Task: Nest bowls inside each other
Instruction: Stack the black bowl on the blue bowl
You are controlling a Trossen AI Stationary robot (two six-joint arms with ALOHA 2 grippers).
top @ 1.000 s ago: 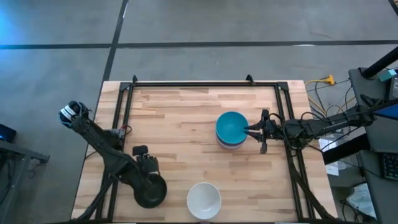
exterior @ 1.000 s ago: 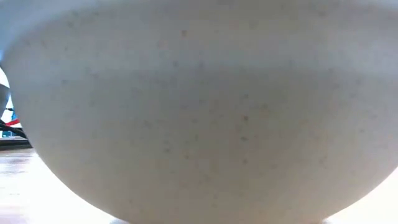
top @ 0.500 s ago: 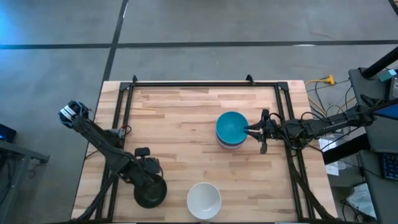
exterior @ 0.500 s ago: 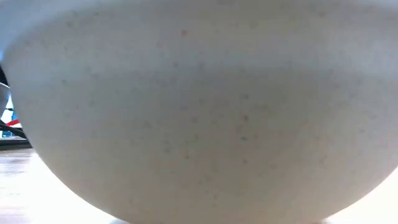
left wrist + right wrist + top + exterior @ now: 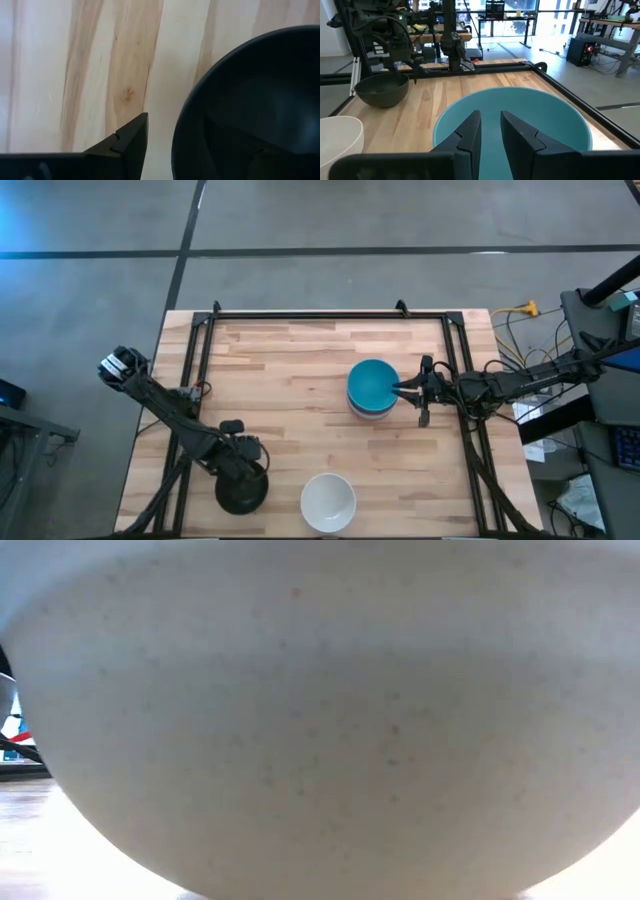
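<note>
Teal bowl [image 5: 372, 383] topping stack, white bowl [image 5: 328, 502] — speckled, black bowl [image 5: 241, 490]

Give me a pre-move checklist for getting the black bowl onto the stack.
1. Left pincer at black bowl: ok, one finger sits outside the rim.
2. Left pincer closed on the rim: not ok, open.
3. Black bowl upright: ok.
4. Right pincer steadying the stack: ok, gripping the teal bowl's rim.
5. White bowl out of the path: cannot tell, it sits close beside the black bowl.
</note>
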